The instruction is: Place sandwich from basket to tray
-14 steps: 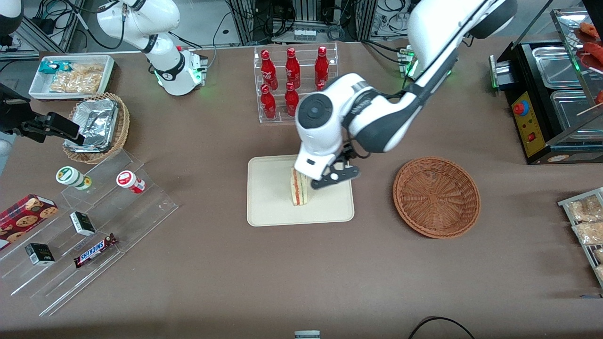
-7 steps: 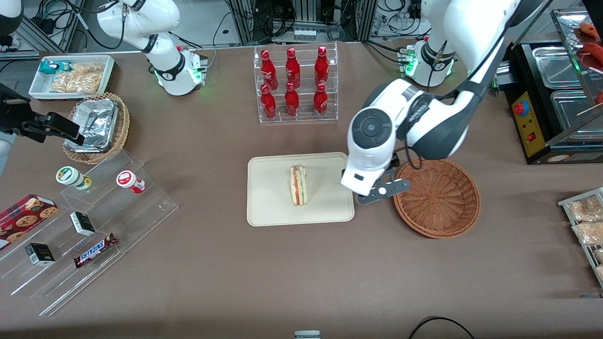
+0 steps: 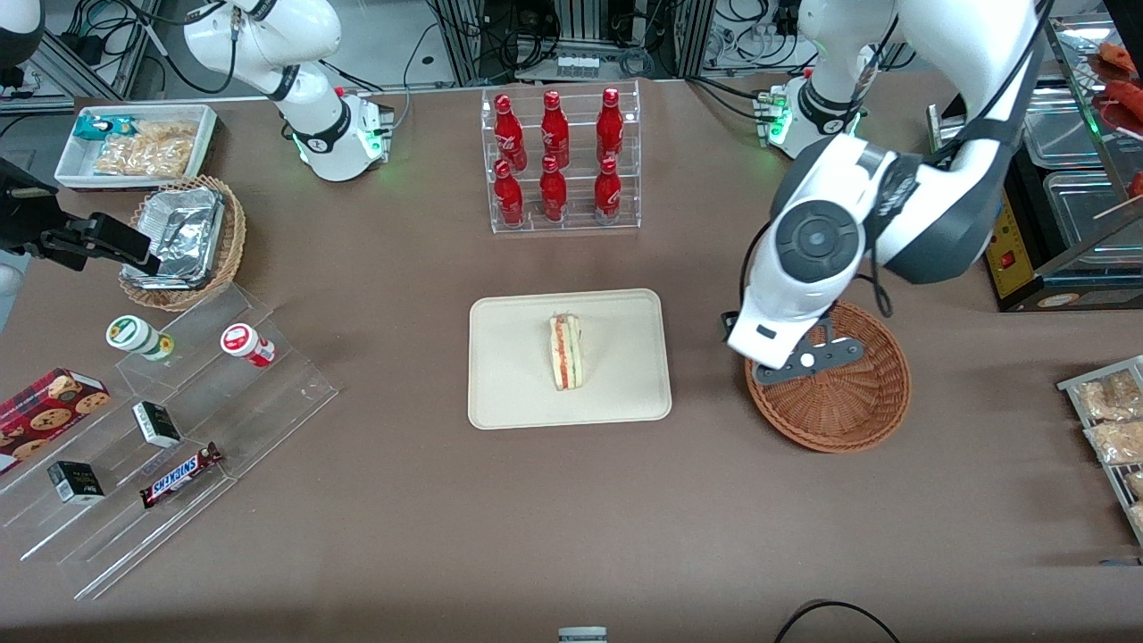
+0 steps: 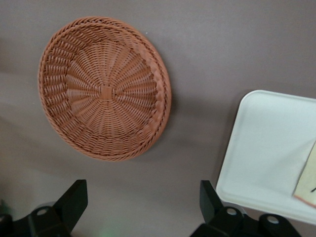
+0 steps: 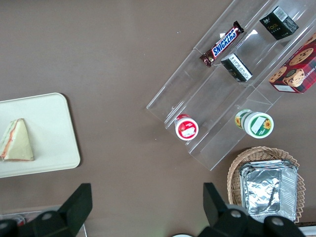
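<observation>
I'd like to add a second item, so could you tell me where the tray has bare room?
The tray is bare on both sides of the sandwich, out to its rims. The basket is empty, but the open tool hangs over its edge nearest the tray.

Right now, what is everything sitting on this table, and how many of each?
sandwich: one, pale bread with red, orange, green layers, on the tray.
tray: one, cream, mid-table.
basket: one, reddish-brown, empty, toward the working arm's end.
bottles: six, red, in a clear rack, farther from the front camera than the tray.
foil trays: silver, in a tan basket, toward the parked arm's end.
white bin: one, holding snacks.
Snickers bar: one, on clear steps.
cookie box: one, red.
gripper: one, black fingers, open, above the basket's rim.
</observation>
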Robot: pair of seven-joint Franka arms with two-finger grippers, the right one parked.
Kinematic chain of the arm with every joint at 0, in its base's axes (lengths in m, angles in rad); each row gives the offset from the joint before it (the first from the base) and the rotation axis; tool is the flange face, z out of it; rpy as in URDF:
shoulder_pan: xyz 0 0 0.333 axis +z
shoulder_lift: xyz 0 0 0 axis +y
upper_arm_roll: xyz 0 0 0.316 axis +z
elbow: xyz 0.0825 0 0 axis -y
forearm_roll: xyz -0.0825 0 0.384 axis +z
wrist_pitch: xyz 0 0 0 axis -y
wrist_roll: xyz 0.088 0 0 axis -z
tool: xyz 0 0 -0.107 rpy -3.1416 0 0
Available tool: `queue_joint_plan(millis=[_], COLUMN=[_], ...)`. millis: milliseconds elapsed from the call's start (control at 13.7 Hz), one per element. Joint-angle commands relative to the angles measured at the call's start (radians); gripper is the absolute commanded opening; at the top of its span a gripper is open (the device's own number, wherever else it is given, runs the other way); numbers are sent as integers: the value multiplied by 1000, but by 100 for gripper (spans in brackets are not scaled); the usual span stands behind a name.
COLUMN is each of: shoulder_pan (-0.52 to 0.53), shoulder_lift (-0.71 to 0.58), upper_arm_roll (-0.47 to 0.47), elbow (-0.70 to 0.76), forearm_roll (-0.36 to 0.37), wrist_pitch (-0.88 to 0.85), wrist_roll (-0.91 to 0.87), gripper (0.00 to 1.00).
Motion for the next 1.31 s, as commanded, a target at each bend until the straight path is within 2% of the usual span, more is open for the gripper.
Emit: queue_joint_plan(millis=[0,365,584,803,1022,1241], shoulder_pan=[5,1,-11,-34,-47,-48], shoulder_lift=[-148,-275,-318,-343,-352,-357], upper_arm_roll=[72,233,356,465,540,559], elbow=[-117,-165,-157,-108,-65,-56], forearm_roll=[-85,-203,-242,-248,-245,-234], wrist_pitch=[-3,-101,-181,-268,-278,-249], wrist_roll=[151,469,659,799,872,877], gripper=[100,100,100,100,100,100])
